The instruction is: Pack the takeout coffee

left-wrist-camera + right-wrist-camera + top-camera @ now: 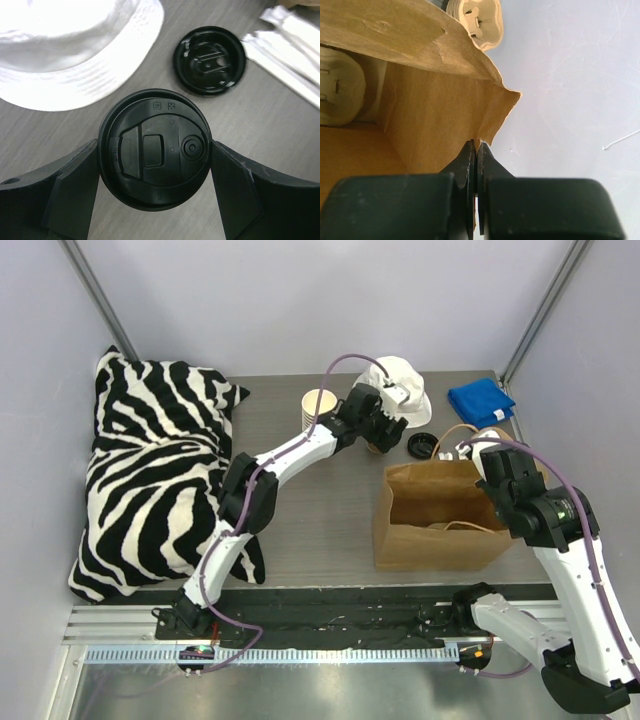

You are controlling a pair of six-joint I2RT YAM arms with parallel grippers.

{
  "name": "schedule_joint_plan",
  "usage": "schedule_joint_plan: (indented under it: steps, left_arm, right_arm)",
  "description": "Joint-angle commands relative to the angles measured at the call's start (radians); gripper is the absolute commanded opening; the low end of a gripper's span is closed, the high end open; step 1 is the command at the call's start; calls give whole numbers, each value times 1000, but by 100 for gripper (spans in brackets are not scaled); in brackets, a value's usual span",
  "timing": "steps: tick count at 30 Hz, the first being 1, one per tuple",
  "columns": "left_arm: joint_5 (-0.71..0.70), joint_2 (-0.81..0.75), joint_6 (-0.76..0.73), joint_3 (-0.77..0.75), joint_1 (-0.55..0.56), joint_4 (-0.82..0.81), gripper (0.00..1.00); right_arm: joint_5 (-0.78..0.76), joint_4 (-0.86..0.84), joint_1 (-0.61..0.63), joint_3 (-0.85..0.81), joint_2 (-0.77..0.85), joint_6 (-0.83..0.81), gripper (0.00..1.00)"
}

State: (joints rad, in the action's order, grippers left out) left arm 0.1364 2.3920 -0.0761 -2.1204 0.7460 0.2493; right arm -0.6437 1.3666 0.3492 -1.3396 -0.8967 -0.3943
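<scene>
The takeout coffee is moving with my left gripper, and in the left wrist view I see only its round black lid from above. My left gripper has one finger touching each side of the lid's rim and is shut on the cup. In the top view the cup is mostly hidden under that gripper. My right gripper is shut on the rim of the open brown paper bag. It holds the bag's far right corner.
A loose black lid and white packets lie right of the cup. A white hat, a stack of lidless cups and a blue cloth lie behind. A zebra pillow fills the left. Pulp tray shows inside the bag.
</scene>
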Motion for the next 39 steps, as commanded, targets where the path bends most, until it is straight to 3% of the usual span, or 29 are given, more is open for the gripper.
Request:
schedule_joint_plan:
  steps: [1,8,17,21,25,31,39]
  left_arm:
    - [123,-201,48,30,-4,7,48]
    - [249,-439,42,189,-4,114,47]
    - [439,-648,49,352,-56,415,45]
    - [454,-714,29,433,-69,521,45]
    - [485,-745,117,505,-128,545,44]
    - [441,-823,122,588,-197,542,44]
    - [344,-915,-92,773,-227,406,49]
  right_arm:
    - [21,48,-4,-59,-11,-32,1]
    - [82,-17,-3,-92,-53,-90,1]
    - [209,-164,-3,-61,-79,-153,1]
    - [269,-260,-4,-23,-100,-211,1]
    - [334,-386,-3,5,-134,-270,1]
    - [438,-520,-3,37,-186,-368,1]
    - [607,-627,-3,100,-229,-570,1]
